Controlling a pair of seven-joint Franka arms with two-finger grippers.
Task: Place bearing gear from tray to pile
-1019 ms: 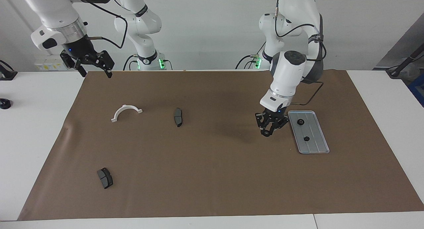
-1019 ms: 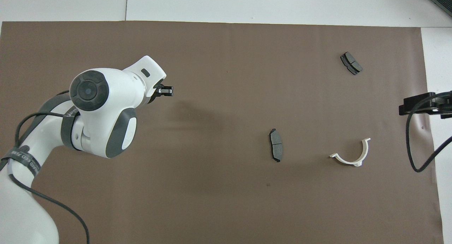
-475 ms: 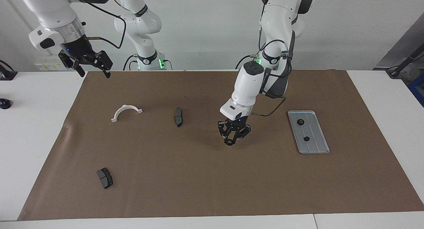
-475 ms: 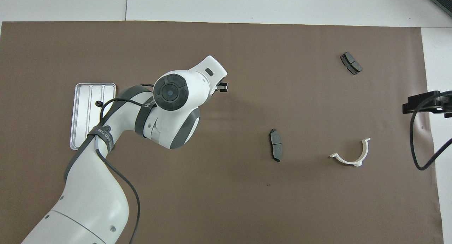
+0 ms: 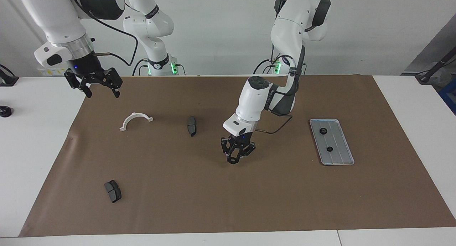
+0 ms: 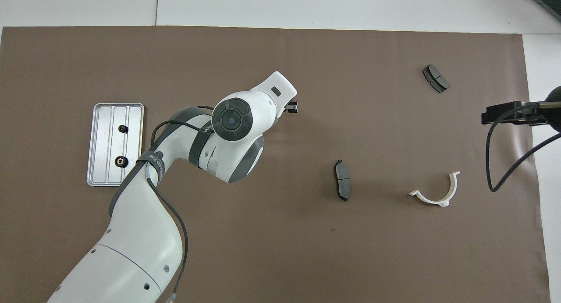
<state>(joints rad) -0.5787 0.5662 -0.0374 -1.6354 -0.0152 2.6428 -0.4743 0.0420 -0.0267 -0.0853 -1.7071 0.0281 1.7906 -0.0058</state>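
Observation:
The silver-grey tray lies toward the left arm's end of the table. Two small black bearing gears sit in it. My left gripper hangs low over the bare brown mat near the table's middle, shut on a third black bearing gear. In the overhead view the arm hides most of that gripper and the gear. My right gripper waits open in the air over the mat's edge at the right arm's end. No pile is in view.
A white half-ring and a dark brake pad lie toward the right arm's end. A second brake pad lies farther from the robots. The brown mat covers most of the table.
My left gripper has carried the gear away from beside the tray toward the table's middle and come lower. The right gripper has dropped slightly.

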